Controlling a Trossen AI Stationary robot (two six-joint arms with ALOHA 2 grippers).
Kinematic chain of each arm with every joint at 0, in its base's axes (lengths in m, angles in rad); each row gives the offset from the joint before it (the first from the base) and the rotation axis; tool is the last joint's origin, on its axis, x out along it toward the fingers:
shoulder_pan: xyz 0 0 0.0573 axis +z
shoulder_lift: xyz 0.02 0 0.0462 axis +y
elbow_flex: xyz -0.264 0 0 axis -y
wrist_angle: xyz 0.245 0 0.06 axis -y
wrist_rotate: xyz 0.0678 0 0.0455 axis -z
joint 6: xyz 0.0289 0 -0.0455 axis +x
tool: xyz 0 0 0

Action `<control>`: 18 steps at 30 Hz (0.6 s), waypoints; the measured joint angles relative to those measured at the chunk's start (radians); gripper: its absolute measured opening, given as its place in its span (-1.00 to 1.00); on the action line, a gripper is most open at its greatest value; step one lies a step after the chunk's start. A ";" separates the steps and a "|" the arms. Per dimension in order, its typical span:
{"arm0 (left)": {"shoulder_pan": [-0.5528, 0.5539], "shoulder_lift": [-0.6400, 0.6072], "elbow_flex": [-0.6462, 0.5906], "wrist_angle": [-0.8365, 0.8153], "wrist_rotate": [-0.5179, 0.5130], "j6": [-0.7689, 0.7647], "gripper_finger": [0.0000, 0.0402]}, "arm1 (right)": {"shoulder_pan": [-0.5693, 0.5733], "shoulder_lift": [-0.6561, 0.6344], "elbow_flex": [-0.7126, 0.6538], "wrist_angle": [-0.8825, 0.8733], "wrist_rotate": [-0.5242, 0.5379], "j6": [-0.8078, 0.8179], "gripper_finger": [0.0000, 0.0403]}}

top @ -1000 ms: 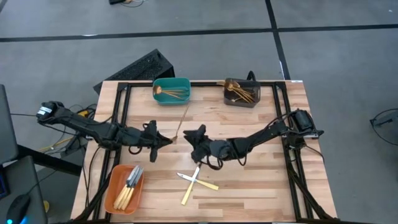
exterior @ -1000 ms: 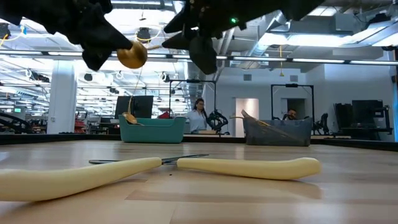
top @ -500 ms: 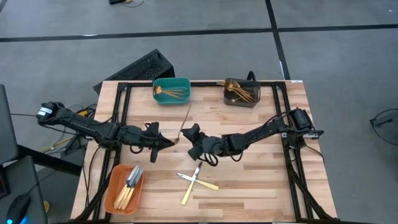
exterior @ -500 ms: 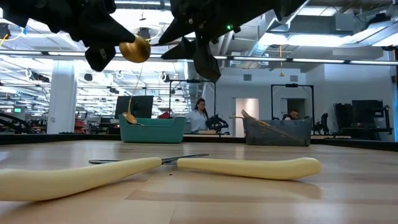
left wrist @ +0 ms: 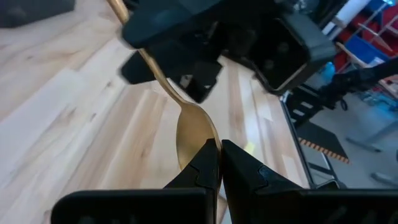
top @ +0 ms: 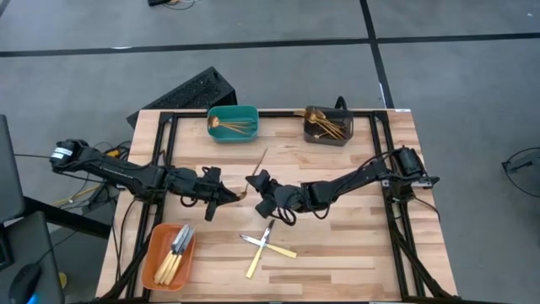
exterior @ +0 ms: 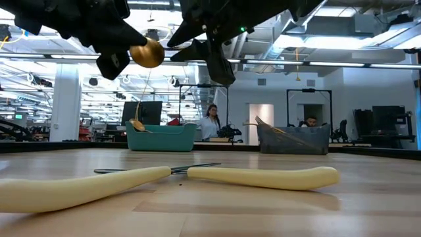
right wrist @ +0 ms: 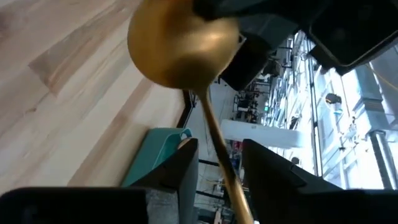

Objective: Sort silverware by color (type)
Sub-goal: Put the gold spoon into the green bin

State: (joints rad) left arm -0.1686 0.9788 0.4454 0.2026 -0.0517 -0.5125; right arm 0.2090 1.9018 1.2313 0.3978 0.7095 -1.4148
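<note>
Above mid-counter [top: 337, 245], the left hand [top: 229, 196] pinches a gold spoon [top: 254, 169] by its bowl, handle slanting toward the teal bin [top: 234, 122]. The right hand [top: 257, 180], fingers spread, straddles that handle, nearest it.

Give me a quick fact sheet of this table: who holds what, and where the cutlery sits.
left claw: shut on the bowl of the gold spoon, held above mid-table
right claw: open around that spoon's handle
teal bin: gold cutlery
dark bin: gold cutlery
orange bin: knives
table: two knives lying crossed
</note>
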 joint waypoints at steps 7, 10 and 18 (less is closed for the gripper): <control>0.002 0.006 0.000 0.007 -0.010 0.015 -1.00 | -0.003 0.000 0.000 -0.007 0.025 0.132 -0.60; 0.002 0.004 0.002 0.021 -0.038 0.020 -1.00 | -0.001 0.005 -0.005 -0.051 0.057 0.208 -0.79; 0.004 -0.036 0.000 0.031 -0.212 0.130 -0.75 | -0.048 -0.028 0.001 -0.144 0.185 0.681 -0.79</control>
State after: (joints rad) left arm -0.1648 0.9430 0.4458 0.2332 -0.2635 -0.3822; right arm 0.1614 1.8738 1.2324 0.2542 0.8941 -0.7342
